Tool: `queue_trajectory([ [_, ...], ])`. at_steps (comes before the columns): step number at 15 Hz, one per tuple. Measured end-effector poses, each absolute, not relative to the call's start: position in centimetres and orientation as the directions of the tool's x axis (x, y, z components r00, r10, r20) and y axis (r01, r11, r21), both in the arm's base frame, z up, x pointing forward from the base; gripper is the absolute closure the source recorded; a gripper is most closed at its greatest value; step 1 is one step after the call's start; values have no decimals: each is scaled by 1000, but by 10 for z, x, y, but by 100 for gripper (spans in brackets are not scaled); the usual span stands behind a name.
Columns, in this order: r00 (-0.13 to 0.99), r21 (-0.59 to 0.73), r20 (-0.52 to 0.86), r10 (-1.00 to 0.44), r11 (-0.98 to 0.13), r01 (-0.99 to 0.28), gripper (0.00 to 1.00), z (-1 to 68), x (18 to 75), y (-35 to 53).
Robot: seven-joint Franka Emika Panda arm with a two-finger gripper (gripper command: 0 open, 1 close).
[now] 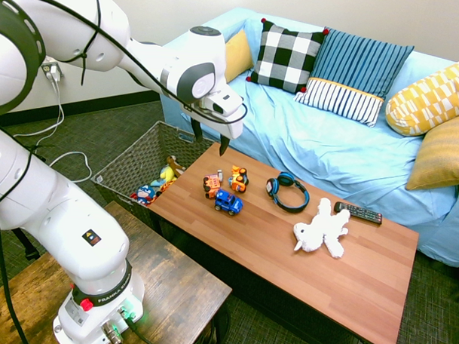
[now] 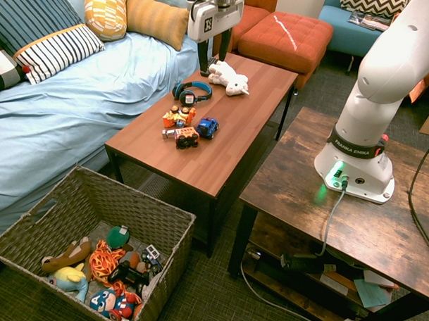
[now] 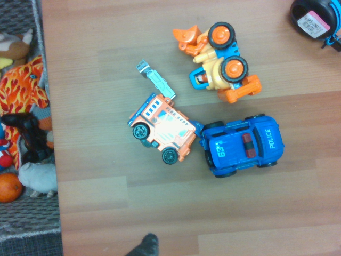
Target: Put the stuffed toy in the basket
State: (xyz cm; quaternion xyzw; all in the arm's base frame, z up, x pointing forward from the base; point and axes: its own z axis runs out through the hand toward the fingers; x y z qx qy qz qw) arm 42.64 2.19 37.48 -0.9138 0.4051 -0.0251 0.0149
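The stuffed toy (image 1: 322, 229), a small white fluffy plush, lies flat on the wooden coffee table (image 1: 286, 272) towards its far end, beside the headphones. It also shows in the second exterior view (image 2: 228, 77) and is out of the wrist view. The basket (image 1: 132, 165) is a large grey woven one on the floor at the table's other end, holding several toys (image 2: 105, 266); its edge appears in the wrist view (image 3: 26, 234). My gripper (image 1: 210, 140) hangs open and empty above the basket end of the table, over the toy cars and well away from the plush.
Three toy vehicles (image 3: 213, 133) cluster on the table under the gripper. Blue headphones (image 1: 287, 191) and a black remote (image 1: 358, 213) lie near the plush. A light blue sofa (image 1: 329, 138) with cushions runs along the table's far side. An orange ottoman (image 2: 284, 35) stands past the table's end.
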Motion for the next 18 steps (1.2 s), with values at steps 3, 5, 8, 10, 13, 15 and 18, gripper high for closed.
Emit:
queue_trajectory([
  [3, 670, -41, 45, -741, -672, -740, 0, 376, 432, 19],
  [5, 644, -54, 56, -763, -646, -761, 0, 385, 449, 1],
  [8, 587, -51, 69, -806, -591, -805, 0, 386, 485, -45],
  [10, 542, -50, 71, -837, -546, -836, 0, 376, 508, -79],
  [13, 459, -44, 80, -885, -463, -885, 0, 344, 528, -141],
  [15, 401, -26, 80, -912, -405, -914, 0, 310, 537, -186],
  [18, 343, -9, 72, -936, -345, -939, 0, 258, 555, -239],
])
